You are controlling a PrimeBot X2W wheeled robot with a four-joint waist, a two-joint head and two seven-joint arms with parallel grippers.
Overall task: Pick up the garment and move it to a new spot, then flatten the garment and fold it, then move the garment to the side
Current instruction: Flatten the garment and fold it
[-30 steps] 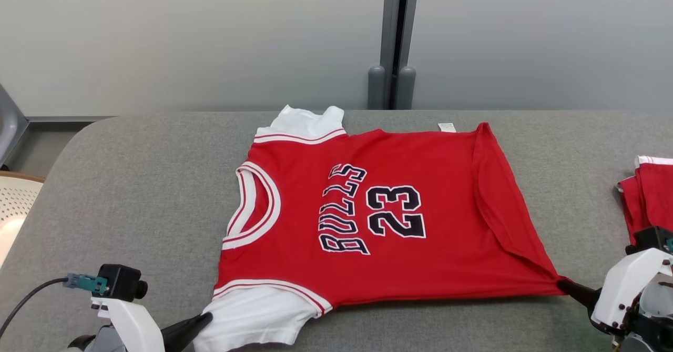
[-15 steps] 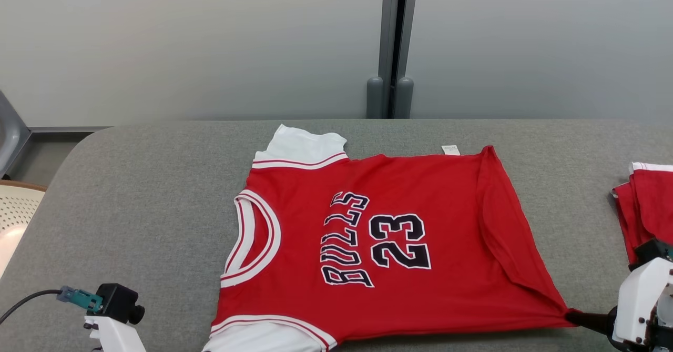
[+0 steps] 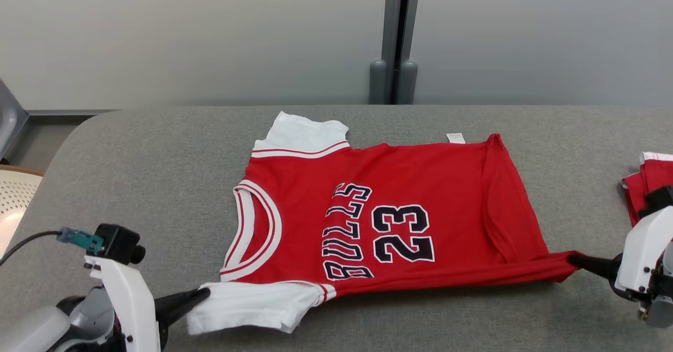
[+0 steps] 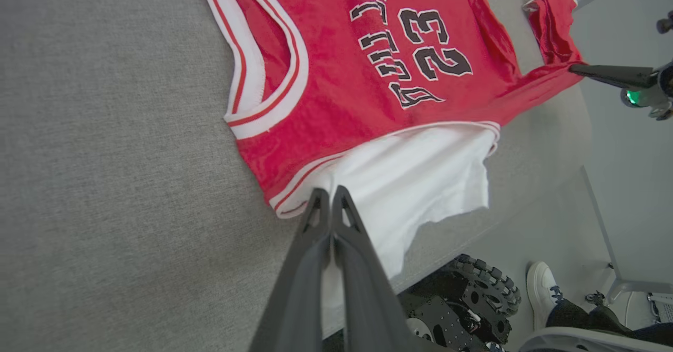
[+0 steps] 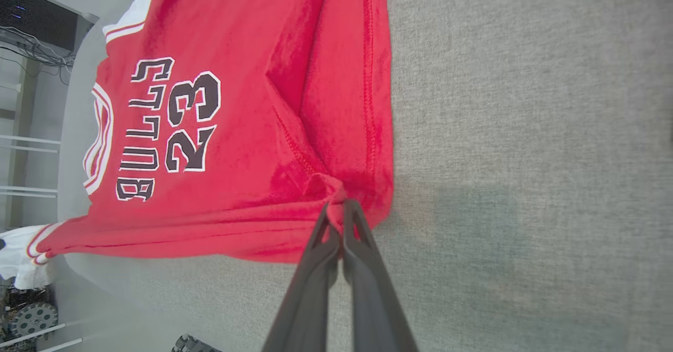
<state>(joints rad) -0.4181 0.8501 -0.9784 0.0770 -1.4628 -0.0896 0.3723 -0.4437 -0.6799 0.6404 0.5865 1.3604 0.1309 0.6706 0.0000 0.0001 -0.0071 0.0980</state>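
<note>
Red "BULLS 23" jersey (image 3: 389,225) spread on grey table (image 3: 157,173), near edge held up by both grippers.

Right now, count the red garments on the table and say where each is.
2. The red jersey lies spread at the middle of the table. A second red garment sits bunched at the table's right edge, partly out of frame; more may be hidden beyond it.

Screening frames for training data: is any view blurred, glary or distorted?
Head view: even light, jersey lettering sharp. Left wrist view: wide-angle bending at the table edge, no glare. Right wrist view: soft shadow on the table beside the right gripper.
</note>
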